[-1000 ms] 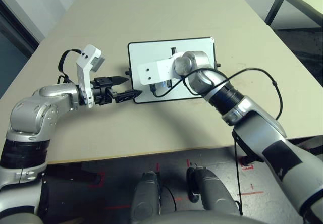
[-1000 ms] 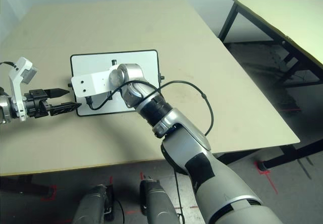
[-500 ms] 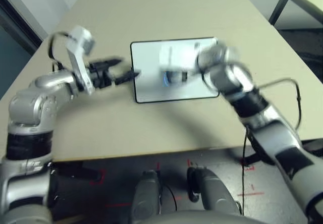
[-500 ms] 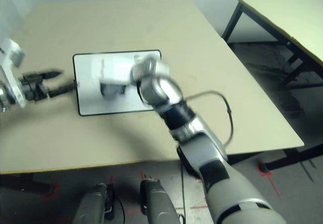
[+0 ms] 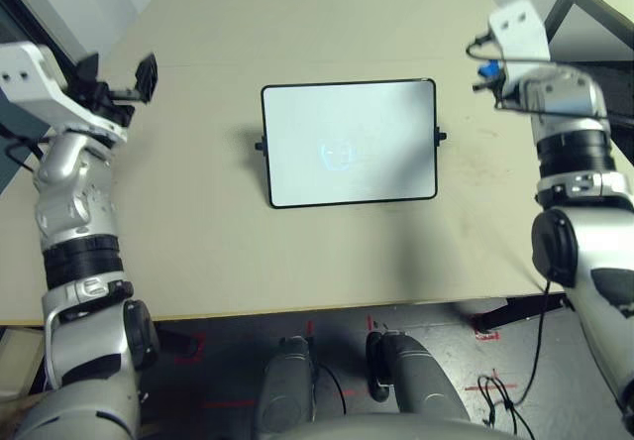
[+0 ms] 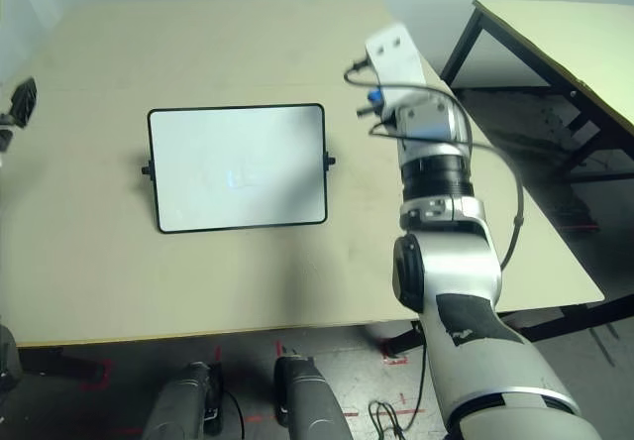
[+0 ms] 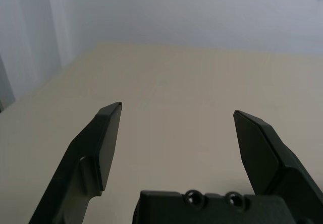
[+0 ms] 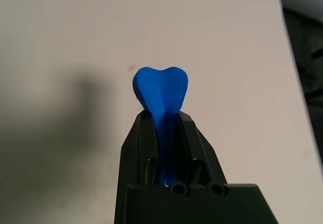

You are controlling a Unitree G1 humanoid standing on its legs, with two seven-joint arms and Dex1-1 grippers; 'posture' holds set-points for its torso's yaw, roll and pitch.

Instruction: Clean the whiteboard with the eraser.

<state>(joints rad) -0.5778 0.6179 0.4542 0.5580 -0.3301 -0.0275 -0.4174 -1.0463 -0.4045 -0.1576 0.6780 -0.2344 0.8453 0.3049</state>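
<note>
The whiteboard (image 5: 347, 143) lies flat in the middle of the table, white with a thin black frame and small knobs on its side edges; a faint pale mark sits near its centre. The bright-blue eraser (image 8: 160, 90) is pinched in my right gripper (image 8: 161, 118), which is shut on it. That gripper (image 5: 485, 69) is raised over the table's far right, well clear of the board. My left gripper (image 5: 139, 75) is lifted at the far left, away from the board. Its fingers (image 7: 108, 133) stand wide apart, open, with nothing between them.
The beige table (image 5: 198, 242) spreads out around the board. A second table (image 6: 555, 34) with black legs stands to the right, across a gap of dark floor. The table's right edge runs close below my right gripper.
My right arm has swung off the board to the far right, carrying the eraser. My left gripper has left the board's left edge and risen to the far left.
</note>
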